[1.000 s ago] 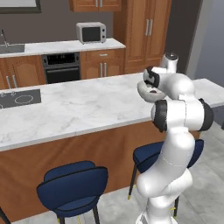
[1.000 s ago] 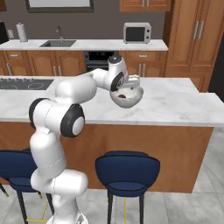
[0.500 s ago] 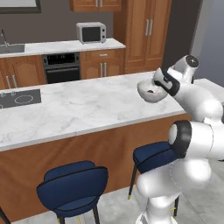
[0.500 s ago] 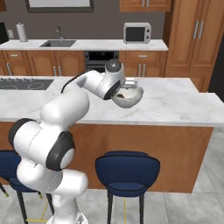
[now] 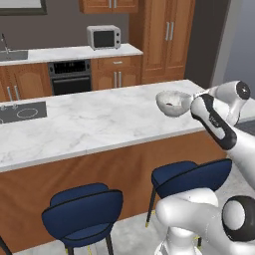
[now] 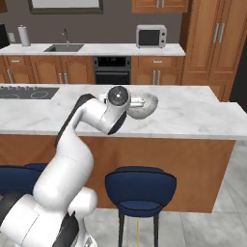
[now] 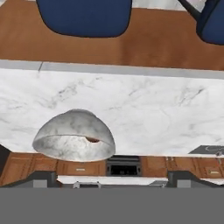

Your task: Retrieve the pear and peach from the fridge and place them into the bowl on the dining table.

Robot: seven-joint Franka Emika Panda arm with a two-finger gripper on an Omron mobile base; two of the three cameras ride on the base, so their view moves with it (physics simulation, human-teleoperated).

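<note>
You have the bowl (image 5: 172, 103) resting on the marble surface (image 5: 89, 124) of the dining table, near its far end, with something reddish-orange inside it. Your gripper (image 7: 111, 180) sits just beside the bowl with its fingers spread wide apart and nothing between them. Two blue stools (image 5: 82, 211) stand along the surface's wooden front.

Kitchen: microwave (image 5: 103, 37), oven (image 5: 71, 77), sink (image 6: 62, 48)
</note>
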